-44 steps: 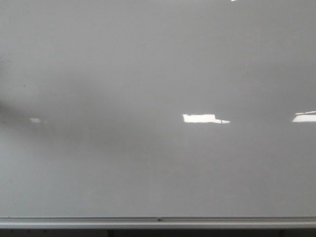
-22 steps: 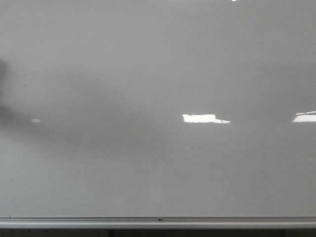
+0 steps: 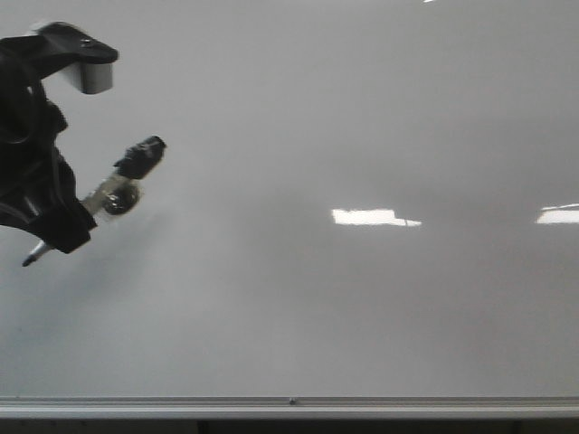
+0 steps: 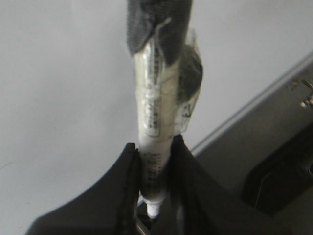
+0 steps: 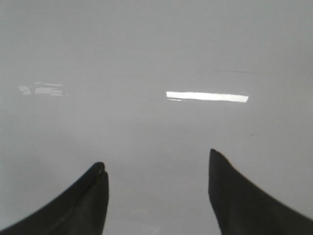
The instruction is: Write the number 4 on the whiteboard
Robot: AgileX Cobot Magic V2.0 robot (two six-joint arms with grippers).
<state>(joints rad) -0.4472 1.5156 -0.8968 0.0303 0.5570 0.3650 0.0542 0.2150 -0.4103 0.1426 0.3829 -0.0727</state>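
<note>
The whiteboard (image 3: 362,117) fills the front view, glossy grey-white and bare. No number 4 or other marker line shows on it. My left gripper (image 3: 80,215) is at the far left, shut on a marker (image 3: 118,185) with a clear taped barrel. The marker's black end (image 3: 145,154) points away from the fingers, slanting up and to the right. In the left wrist view the gripper (image 4: 155,147) clamps the marker (image 4: 156,107) in front of the board (image 4: 58,73). My right gripper (image 5: 156,160) is open and empty, facing the board (image 5: 156,49); it is out of the front view.
A silver aluminium frame edge (image 3: 289,404) runs along the board's bottom and also shows in the left wrist view (image 4: 254,103). Beyond it lies a dark area (image 4: 274,171). Bright light reflections (image 3: 366,217) sit on the board.
My left arm with the marker has come into the front view from the left. Earlier only its shadow showed on the board's left side.
</note>
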